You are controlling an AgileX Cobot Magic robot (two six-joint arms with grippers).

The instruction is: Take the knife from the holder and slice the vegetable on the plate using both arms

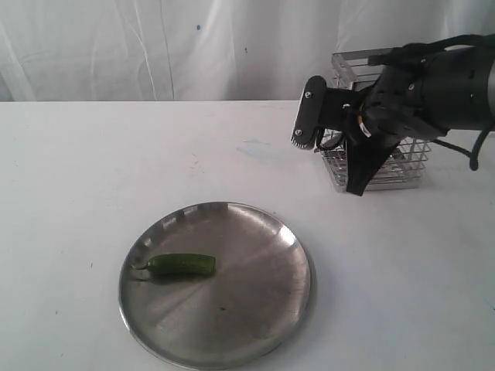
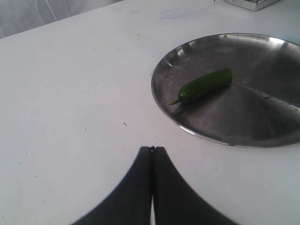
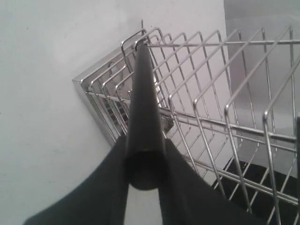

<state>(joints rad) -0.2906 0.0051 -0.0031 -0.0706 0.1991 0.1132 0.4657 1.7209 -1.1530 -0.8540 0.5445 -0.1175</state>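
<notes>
The green vegetable (image 1: 182, 265) lies on the left half of the steel plate (image 1: 263, 325) at the front of the table. In the left wrist view the vegetable (image 2: 206, 85) and plate (image 2: 243, 122) lie ahead of my left gripper (image 2: 151, 149), which is shut and empty above bare table. My right gripper (image 1: 356, 185) reaches down at the wire holder (image 1: 387, 166) at the back right. In the right wrist view its fingers (image 3: 112, 178) press both sides of the knife's black handle (image 3: 143, 108), which stands in a corner of the holder (image 3: 91, 86). The blade is hidden.
A white table (image 1: 93, 170) carries everything, with a white cloth backdrop (image 1: 155, 46) behind it. The right arm's black bulk (image 1: 456, 85) hangs over the holder. A faint bluish smear (image 1: 259, 148) marks the table left of the holder.
</notes>
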